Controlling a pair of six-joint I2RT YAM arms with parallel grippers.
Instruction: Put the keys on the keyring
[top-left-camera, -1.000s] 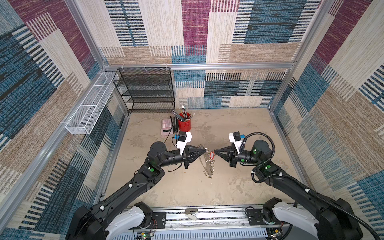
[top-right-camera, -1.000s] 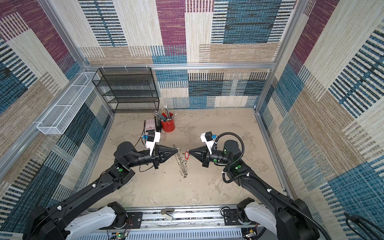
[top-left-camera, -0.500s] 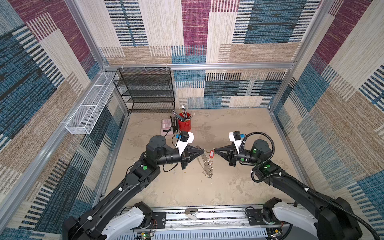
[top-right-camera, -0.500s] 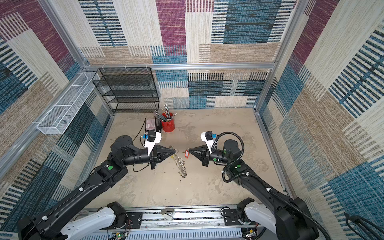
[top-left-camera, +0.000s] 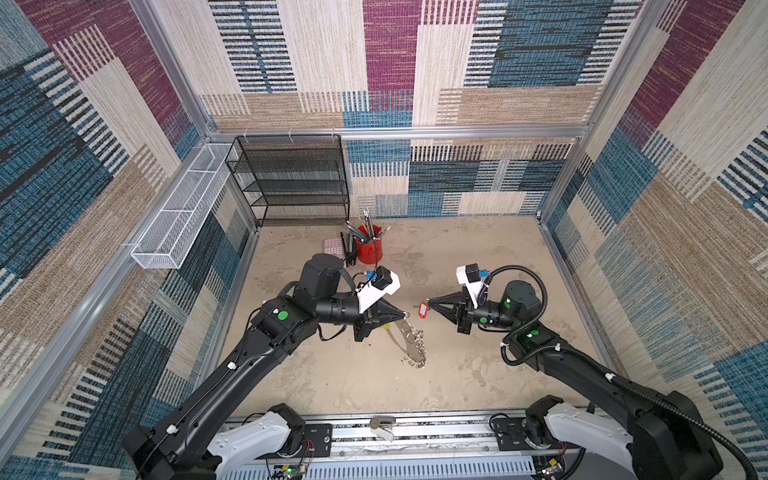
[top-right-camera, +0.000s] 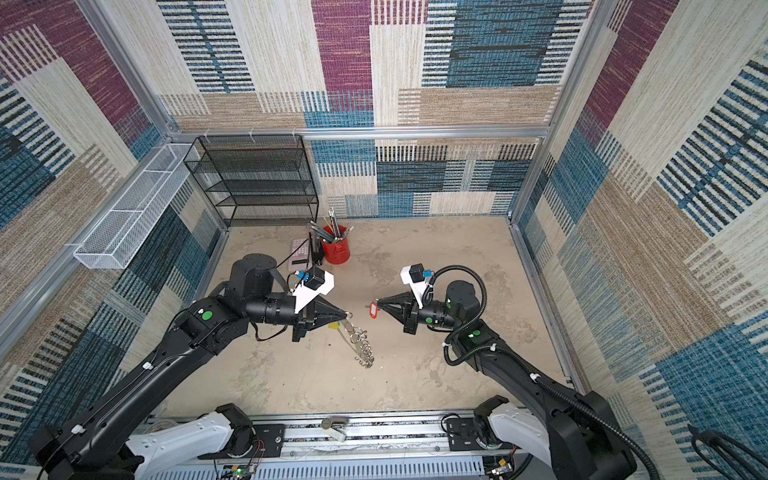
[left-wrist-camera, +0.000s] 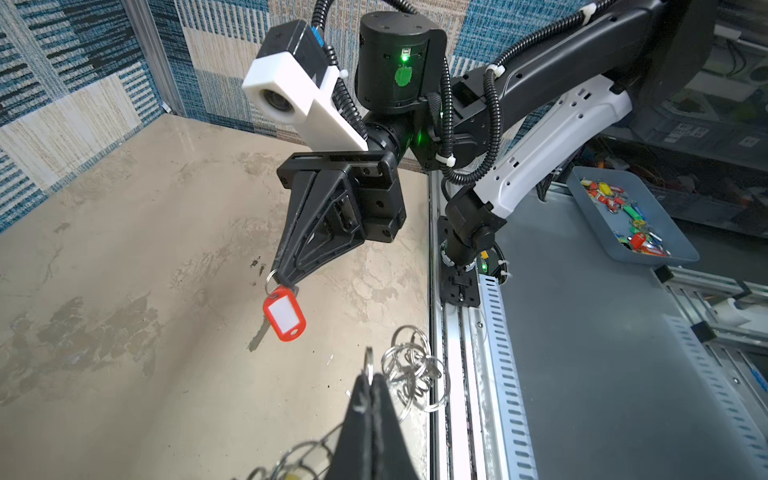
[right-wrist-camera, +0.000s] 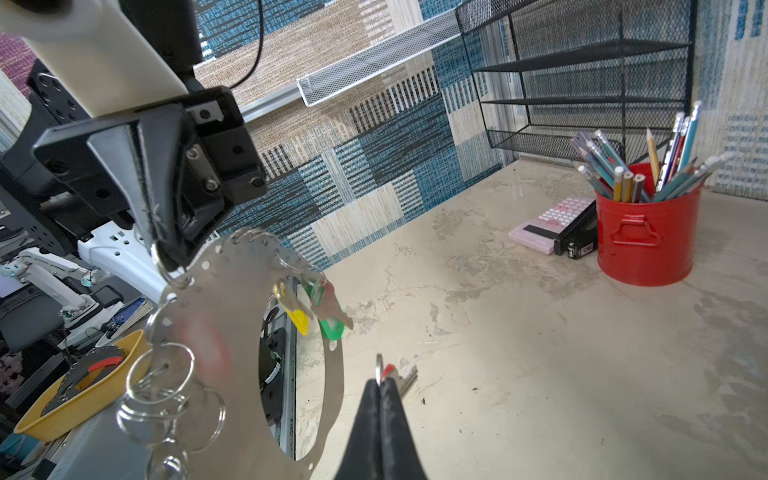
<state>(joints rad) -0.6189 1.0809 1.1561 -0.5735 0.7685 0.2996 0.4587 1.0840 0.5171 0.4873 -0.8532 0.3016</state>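
The robot's left arm (top-left-camera: 232, 374) and right arm (top-left-camera: 582, 365) are matte black, each with a glossy white base shell (top-left-camera: 249, 434) and round green stickers (left-wrist-camera: 402, 76) on the joint housings. A ribbed black cable conduit (top-left-camera: 516, 269), cinched with white zip ties (left-wrist-camera: 446, 160), loops along the right arm. Each wrist carries a white camera bracket (top-left-camera: 380, 291) with a blue plug (top-left-camera: 368, 274). The left gripper (top-left-camera: 402, 321) and right gripper (top-left-camera: 429, 304) have black, webbed triangular fingers fastened with silver screws (right-wrist-camera: 190, 154).

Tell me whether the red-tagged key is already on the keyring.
No: the red-tagged key hangs from the right gripper, apart from the keyring in the left gripper.
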